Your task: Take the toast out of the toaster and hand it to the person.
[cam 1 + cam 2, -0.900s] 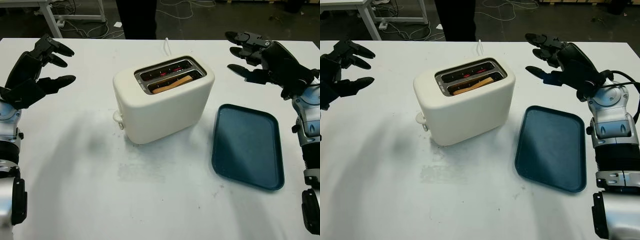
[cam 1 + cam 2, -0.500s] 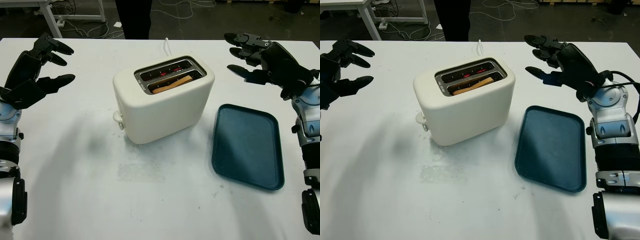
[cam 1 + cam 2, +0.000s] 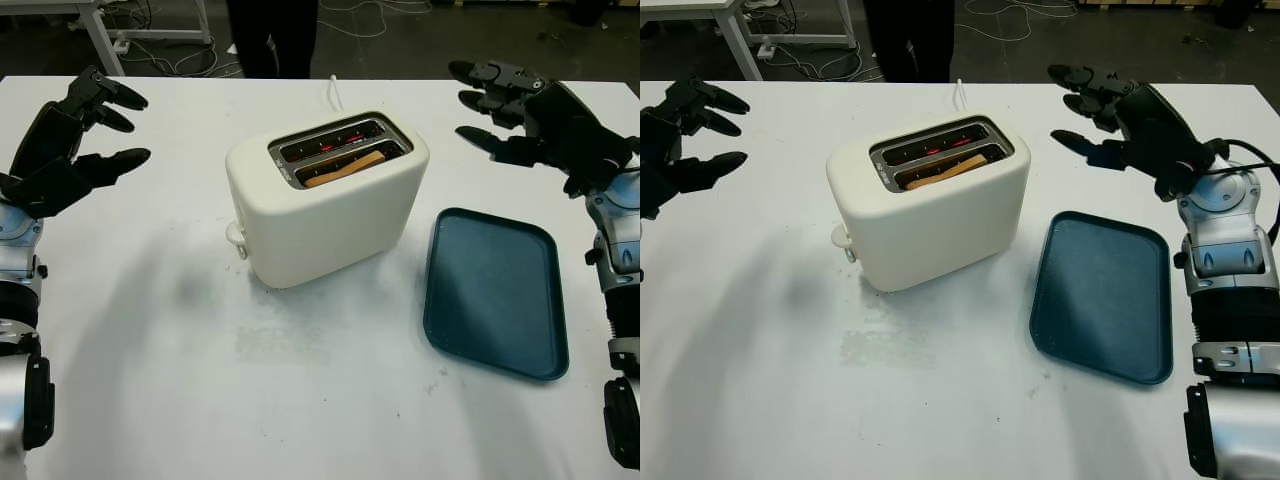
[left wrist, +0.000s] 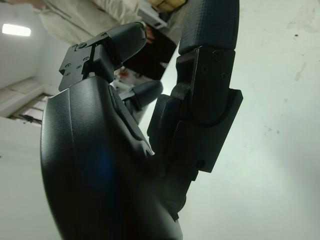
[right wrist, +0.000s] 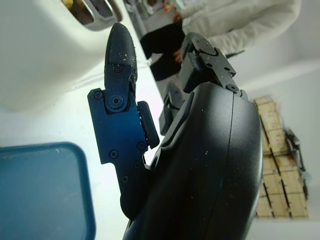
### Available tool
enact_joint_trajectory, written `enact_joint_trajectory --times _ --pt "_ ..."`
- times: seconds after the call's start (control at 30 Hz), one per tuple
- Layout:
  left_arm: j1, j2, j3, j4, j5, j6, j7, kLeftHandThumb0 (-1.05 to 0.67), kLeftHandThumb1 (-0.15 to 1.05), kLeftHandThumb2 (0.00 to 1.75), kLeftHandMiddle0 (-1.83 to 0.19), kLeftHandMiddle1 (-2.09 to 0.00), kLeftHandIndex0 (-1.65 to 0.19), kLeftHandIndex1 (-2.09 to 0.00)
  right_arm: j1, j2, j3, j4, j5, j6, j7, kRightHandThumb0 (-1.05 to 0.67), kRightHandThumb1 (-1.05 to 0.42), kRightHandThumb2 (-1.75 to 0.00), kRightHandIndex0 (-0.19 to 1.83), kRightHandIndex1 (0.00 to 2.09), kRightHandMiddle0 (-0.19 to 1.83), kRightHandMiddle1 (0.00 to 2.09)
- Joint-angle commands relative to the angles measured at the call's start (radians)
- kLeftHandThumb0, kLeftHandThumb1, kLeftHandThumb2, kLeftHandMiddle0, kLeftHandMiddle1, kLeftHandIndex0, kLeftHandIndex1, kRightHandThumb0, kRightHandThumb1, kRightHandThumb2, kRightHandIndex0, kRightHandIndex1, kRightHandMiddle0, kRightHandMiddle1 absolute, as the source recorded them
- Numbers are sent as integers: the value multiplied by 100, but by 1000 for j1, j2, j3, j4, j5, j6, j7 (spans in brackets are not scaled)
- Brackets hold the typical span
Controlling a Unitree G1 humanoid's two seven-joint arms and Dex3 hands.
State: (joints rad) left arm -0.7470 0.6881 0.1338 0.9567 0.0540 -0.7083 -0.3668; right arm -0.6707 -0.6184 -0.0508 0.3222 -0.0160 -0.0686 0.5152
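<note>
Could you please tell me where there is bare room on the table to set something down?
The table is bare in front of the toaster and toward the left hand. The tray is empty. It is tightest between toaster and tray.

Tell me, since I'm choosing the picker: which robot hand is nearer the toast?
Right. The right robot hand hovers just beyond the cream toaster holding the brown toast; the left robot hand hangs farther off.

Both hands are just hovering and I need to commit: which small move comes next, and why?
Probably bring the right hand in over the cream two-slot toaster toward the brown toast slice. The toast sits in the nearer slot, its top edge below the rim, and that open hand is beside the toaster's slot end. The left hand, also open, is farther off.
</note>
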Motion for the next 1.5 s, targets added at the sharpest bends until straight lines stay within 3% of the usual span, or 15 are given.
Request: enact_joint_trajectory --times 0.0,0.5,0.67,0.97,1.47 --pt "-18 -6 -7 -11 -2 10 0 -105 92 33 0 -148 0 -133 12 6 -3 -15 7 5 2 -55 -92 -34 28 0 28 0" --pt "-27 -11 -24 2 12 -7 17 -105 92 34 0 -149 0 -134 10 13 1 -17 -1 12 -7 -57 -92 -31 29 1 29 1" --pt "-26 -16 -23 -11 3 39 9 -105 92 31 0 -151 0 -139 12 18 2 -10 -5 12 -12 -60 -92 -30 29 1 30 1" --pt "-7 -28 -57 -131 55 126 57 -105 92 33 0 -160 0 -149 8 27 5 3 13 20 10 -62 -92 -30 27 0 27 0" --pt "-35 -58 -64 -123 47 163 34 -105 92 31 0 -164 0 -152 -4 31 18 23 -1 5 9 -61 -92 -30 26 0 26 0"
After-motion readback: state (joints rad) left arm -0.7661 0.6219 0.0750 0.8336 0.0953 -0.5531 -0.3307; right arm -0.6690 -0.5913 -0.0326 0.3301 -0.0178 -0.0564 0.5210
